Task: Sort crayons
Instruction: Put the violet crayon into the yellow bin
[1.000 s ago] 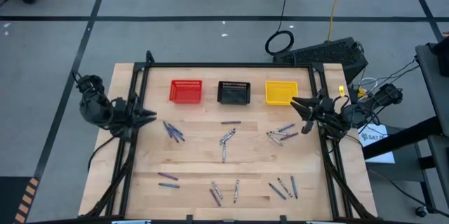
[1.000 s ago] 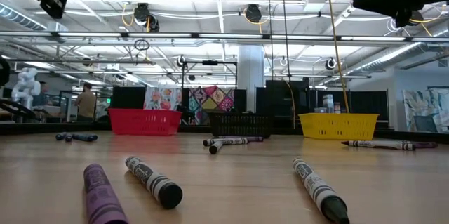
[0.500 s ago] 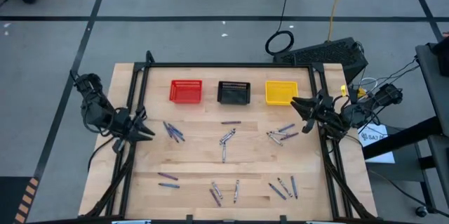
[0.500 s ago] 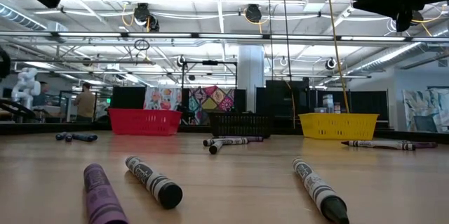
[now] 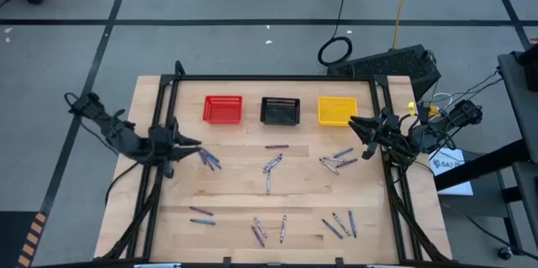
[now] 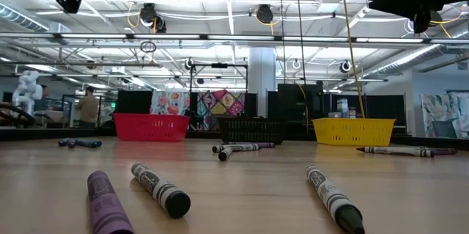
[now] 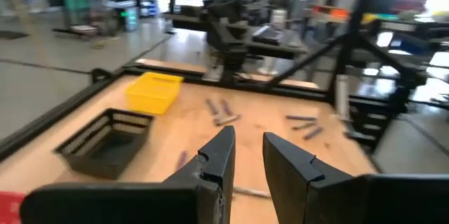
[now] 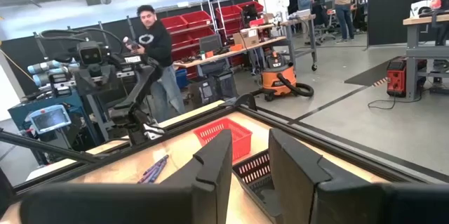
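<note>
My left fingers point(image 7: 247, 155) stand slightly apart with nothing between them, out over the left edge of the pale wooden tabletop point(image 5: 235, 188), just beside a small cluster of blue and purple crayons point(image 5: 208, 158). My right fingers point(image 8: 247, 155) also show a narrow gap, empty, at the right edge of the tabletop close to the yellow mesh basket point(image 5: 336, 110).

Near edge of the tabletop, low view: a purple paper-wrapped crayon point(image 6: 105, 203) lies closest, a black-tipped crayon point(image 6: 161, 190) just beside it, and another dark-tipped one point(image 6: 335, 199) well apart to the side. From above this front row reads as scattered groups: two sticks at the left point(image 5: 201, 216), a few in the centre point(image 5: 269, 231), a few at the right point(image 5: 340, 223).

Middle of the tabletop: a grey bunch lying crossed point(image 5: 271, 167), one single maroon stick point(image 5: 276, 146) beyond it, and a group of grey and blue sticks point(image 5: 338, 160) near my right fingers.

Far side: three mesh baskets in a row, the red basket point(image 5: 223, 109) on the left, the black basket point(image 5: 280, 111) in the middle, the yellow one on the right. All crayons I can see lie on the wood, outside the baskets; whether the baskets hold anything I cannot tell.

Beyond the tabletop, right wrist view: a person in a dark top point(image 8: 154, 38) stands by a bench, and an orange shop vacuum point(image 8: 277, 83) sits on the floor.
</note>
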`<action>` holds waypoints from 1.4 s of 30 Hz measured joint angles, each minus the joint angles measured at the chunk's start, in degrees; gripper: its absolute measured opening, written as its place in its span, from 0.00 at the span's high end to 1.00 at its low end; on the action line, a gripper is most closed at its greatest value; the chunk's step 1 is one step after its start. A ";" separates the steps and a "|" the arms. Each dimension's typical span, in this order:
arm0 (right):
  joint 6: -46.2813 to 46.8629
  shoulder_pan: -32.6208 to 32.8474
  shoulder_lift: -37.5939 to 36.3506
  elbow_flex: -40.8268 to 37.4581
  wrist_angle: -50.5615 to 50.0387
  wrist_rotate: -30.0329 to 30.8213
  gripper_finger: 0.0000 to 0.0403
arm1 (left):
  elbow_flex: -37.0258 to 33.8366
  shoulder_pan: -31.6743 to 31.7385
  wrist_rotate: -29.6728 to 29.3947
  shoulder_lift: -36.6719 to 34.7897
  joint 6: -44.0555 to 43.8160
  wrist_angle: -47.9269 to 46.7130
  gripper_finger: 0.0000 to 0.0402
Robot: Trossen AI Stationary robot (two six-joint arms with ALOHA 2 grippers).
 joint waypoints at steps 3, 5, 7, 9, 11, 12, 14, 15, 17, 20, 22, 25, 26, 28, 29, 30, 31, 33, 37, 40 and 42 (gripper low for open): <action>0.01 0.00 0.00 0.00 0.00 0.00 0.80 | 0.00 4.50 1.36 3.04 -1.51 0.26 0.80; 0.01 0.00 0.00 0.00 0.00 0.00 0.80 | 0.00 7.65 4.21 5.45 -2.97 0.25 0.80; 0.00 0.00 0.00 0.00 0.00 0.00 0.80 | 0.00 10.64 7.21 8.24 -4.04 0.48 0.80; 0.00 0.00 0.00 0.00 0.00 0.00 0.80 | 0.00 13.35 9.57 11.06 -4.42 1.04 0.80; 0.01 0.00 0.00 0.00 0.00 -0.02 0.80 | 0.00 15.95 12.24 13.81 -4.16 2.41 0.80; 0.00 0.00 0.09 0.00 0.00 -0.05 0.80 | 0.00 17.14 14.21 15.03 -3.80 3.32 0.80; -0.33 0.00 0.43 0.00 0.00 -0.17 0.80 | 0.17 19.41 18.19 16.91 -2.41 4.50 0.80; -0.79 0.00 0.59 0.00 0.00 -0.22 0.80 | 0.79 20.50 20.12 17.91 -1.74 4.44 0.80; -1.82 0.00 1.03 0.00 0.31 -0.20 0.80 | 2.51 22.72 23.97 19.79 -1.33 4.29 0.80; -2.51 -0.35 1.88 0.04 0.65 -0.25 0.80 | 6.61 26.16 29.27 22.67 -1.36 -0.46 0.80; -2.65 -1.12 2.74 0.04 0.74 -0.24 0.80 | 9.48 28.35 30.60 24.72 -0.96 -6.82 0.80; -3.95 -3.02 4.39 0.04 0.71 -0.82 0.80 | 12.46 30.91 30.81 27.62 -0.01 -12.12 0.80; -4.61 -3.91 4.85 0.04 0.70 -1.90 0.80 | 12.88 31.60 31.25 28.18 0.03 -12.29 0.80; -5.51 -5.86 5.75 0.04 0.82 -4.66 0.80 | 13.48 32.62 33.20 28.95 0.01 -11.44 0.80; -5.99 -6.88 6.15 0.04 1.03 -6.14 0.80 | 13.72 32.92 33.77 29.19 0.00 -11.20 0.80; -6.39 -7.93 6.55 0.17 1.20 -7.63 0.80 | 13.87 33.12 33.92 29.26 -0.02 -11.13 0.80; -7.06 -9.02 6.98 0.56 1.20 -8.72 0.80 | 13.93 33.25 33.97 29.23 -0.03 -11.12 0.80; -8.89 -11.00 7.71 1.64 1.22 -11.09 0.80 | 13.97 33.56 33.97 29.22 -0.51 -11.02 0.80; -11.24 -15.27 9.74 4.46 0.66 -17.98 0.80 | 13.97 35.06 34.01 29.06 -1.48 -11.02 0.80; -11.77 -19.03 12.77 6.60 -0.22 -24.81 0.80 | 13.97 37.13 35.18 29.06 -2.70 -10.98 0.80; -12.73 -21.88 15.48 8.04 -0.52 -30.65 0.80 | 13.97 38.60 35.92 29.06 -4.24 -10.60 0.80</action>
